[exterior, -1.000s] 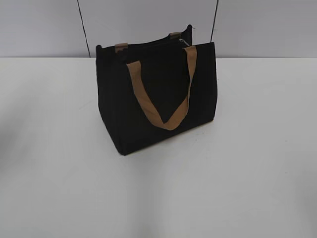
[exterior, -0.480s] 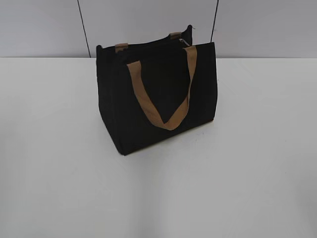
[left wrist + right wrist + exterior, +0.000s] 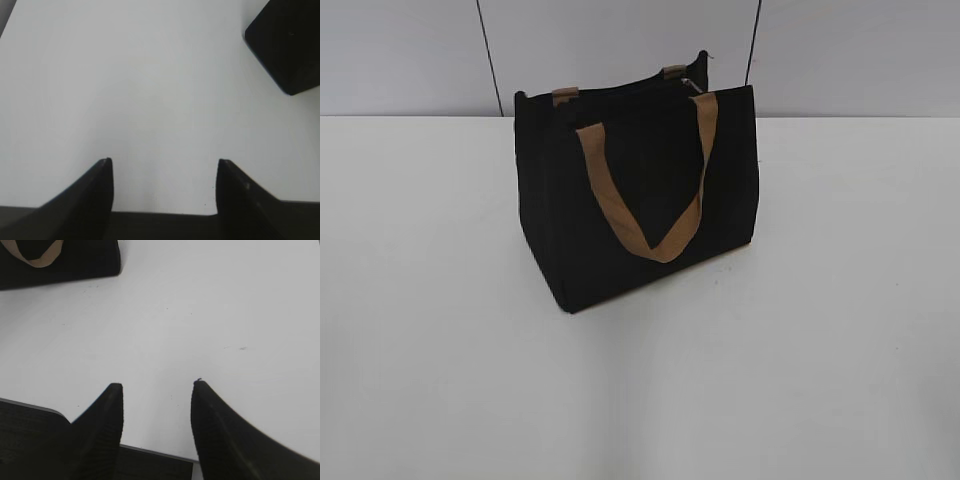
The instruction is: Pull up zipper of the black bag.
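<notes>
The black bag (image 3: 630,195) stands upright on the white table, a little behind the middle, with a tan strap handle (image 3: 645,190) hanging down its front. The zipper (image 3: 620,92) runs along its top edge, and a small silver pull (image 3: 694,84) shows at the right end. Neither gripper shows in the exterior view. My left gripper (image 3: 164,162) is open and empty over bare table, with a corner of the bag (image 3: 287,45) at the upper right. My right gripper (image 3: 157,386) is open and empty, with the bag (image 3: 65,262) and its strap at the upper left.
The white table (image 3: 840,330) stretches all round the bag. A pale wall with two dark vertical lines (image 3: 488,55) stands behind it.
</notes>
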You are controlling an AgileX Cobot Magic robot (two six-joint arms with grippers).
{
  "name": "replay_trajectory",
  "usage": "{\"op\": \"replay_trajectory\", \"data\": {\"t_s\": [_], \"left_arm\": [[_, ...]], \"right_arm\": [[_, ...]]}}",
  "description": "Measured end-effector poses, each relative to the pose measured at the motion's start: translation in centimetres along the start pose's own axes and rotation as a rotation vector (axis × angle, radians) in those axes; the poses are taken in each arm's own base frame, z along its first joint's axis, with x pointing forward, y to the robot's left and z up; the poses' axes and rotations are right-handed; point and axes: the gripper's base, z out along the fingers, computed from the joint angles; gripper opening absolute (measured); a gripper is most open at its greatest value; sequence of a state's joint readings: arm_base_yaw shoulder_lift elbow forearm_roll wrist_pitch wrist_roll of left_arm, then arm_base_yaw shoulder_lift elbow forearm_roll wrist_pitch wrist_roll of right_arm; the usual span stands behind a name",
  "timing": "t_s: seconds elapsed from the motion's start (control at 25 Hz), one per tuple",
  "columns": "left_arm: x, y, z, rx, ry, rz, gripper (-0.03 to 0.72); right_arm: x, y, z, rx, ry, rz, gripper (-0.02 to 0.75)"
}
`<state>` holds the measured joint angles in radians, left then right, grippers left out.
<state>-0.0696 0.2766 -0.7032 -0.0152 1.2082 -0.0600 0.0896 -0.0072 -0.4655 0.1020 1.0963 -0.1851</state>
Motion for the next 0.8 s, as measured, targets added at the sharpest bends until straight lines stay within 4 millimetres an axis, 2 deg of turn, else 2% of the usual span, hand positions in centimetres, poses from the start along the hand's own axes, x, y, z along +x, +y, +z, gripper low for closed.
{"op": "replay_trajectory", "data": {"t_s": [0.24,0.44,0.8], "left_arm": [[2.6,0.2,-0.8,0.014,-0.188,0.0,0.486],[4.2,0.2,-0.3,-0.01,-0.265,-0.018,0.481],[4.3,-0.1,0.1,-0.013,-0.26,-0.01,0.475]], "right_arm": [[0.0,0.0,0.0,0.0,0.0,0.0,0.343],[0.0,0.0,0.0,0.0,0.0,0.0,0.343],[0.0,0.0,0.0,0.001,0.0,0.0,0.343]]}}
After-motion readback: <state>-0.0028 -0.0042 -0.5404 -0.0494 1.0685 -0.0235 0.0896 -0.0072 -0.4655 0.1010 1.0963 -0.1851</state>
